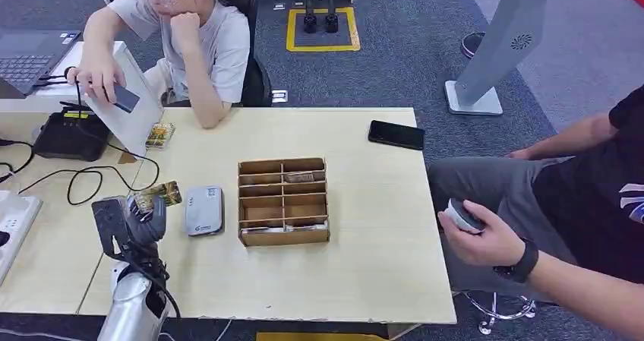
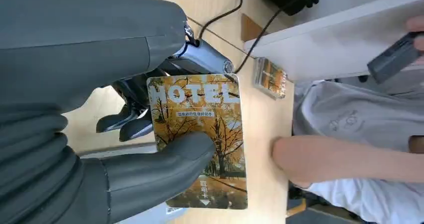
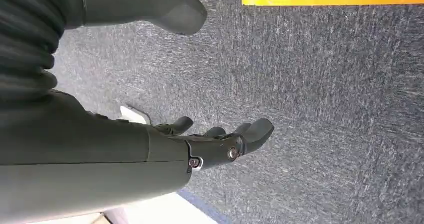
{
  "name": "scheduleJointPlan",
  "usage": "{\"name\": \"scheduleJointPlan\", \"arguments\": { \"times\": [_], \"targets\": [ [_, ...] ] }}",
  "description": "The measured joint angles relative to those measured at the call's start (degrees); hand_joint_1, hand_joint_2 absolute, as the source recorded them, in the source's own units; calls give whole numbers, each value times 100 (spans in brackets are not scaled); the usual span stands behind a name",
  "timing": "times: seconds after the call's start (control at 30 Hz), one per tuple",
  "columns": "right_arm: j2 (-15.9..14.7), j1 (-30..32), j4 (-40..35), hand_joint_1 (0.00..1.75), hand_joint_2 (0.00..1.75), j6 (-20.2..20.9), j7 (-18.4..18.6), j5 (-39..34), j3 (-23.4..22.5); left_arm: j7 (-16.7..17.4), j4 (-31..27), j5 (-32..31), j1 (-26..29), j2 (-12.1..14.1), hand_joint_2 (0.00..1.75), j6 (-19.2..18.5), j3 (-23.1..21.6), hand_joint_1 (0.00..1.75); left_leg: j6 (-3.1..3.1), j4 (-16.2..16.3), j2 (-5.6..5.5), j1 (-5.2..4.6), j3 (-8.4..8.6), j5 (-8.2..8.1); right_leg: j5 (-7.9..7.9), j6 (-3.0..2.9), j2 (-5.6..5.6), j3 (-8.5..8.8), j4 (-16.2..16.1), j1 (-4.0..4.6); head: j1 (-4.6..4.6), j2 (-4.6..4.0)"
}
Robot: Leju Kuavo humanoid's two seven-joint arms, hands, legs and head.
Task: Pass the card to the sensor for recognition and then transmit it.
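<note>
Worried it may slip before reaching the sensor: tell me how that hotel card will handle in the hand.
The hotel card looks thin, flat and unbent where it sticks out past the thumb, so probably stiff and light. Its glossy printed face may be slippery. The left hand pinches only the middle, so it could pivot.

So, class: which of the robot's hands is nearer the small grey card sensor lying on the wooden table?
Left. The left hand, holding the orange hotel card, hovers just beside the sensor; the right hand hangs over grey carpet.
</note>
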Motion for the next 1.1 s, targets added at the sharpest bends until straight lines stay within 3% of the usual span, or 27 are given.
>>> {"name": "scheduleJointPlan", "arguments": {
  "times": [0.43, 0.63, 0.73, 0.83, 0.9, 0.93, 1.1],
  "targets": [
    [9, 0, -2, 0, 175, 0, 0, 0, 0, -35, -171, 13, 30, -2, 175, 11, 0, 175, 0, 0, 1, 0, 0, 0, 0, 0, 1, 0, 0, 0, 0, 0],
    [9, -2, -2, 0, 175, 11, 37, 61, -2, -355, -543, -329, -77, 105, 175, 483, 0, 175, 0, 0, 1, 0, 0, 0, 0, 0, 1, -1, 0, 0, 0, 2],
    [9, -14, -11, 0, 175, 68, 55, 131, -2, -507, -628, -1278, -191, 223, 175, 1052, -2, 175, 0, 0, 1, 1, 1, 0, 0, 0, 1, -1, 0, 1, 0, 0],
    [7, -43, -33, 0, 175, 144, 37, 212, -2, -553, -599, -3027, -312, 408, 175, 1874, -107, 175, -1, 0, 2, 1, 1, 1, 0, 0, 2, -2, 0, 1, 0, 0],
    [7, -82, -37, 0, 175, 212, 35, 256, -2, -525, -525, -4464, -415, 522, 175, 2177, -131, 175, -1, 0, 2, 0, 2, 1, 0, 0, 3, -2, 0, 0, -2, 2],
    [7, -96, -39, 0, 175, 221, 35, 260, -2, -509, -468, -4900, -480, 564, 175, 2219, -131, 175, -1, 0, 2, 0, 2, 1, 0, 0, 2, -2, 0, 0, 0, 0],
    [-7, -102, -39, 0, 175, 230, 35, 302, -4, -485, -258, -5663, -685, 651, 175, 2256, -133, 175, -1, 2, 4, 0, 0, 1, 4, 0, 7, -3, 0, 0, 0, 0]
  ]
}}
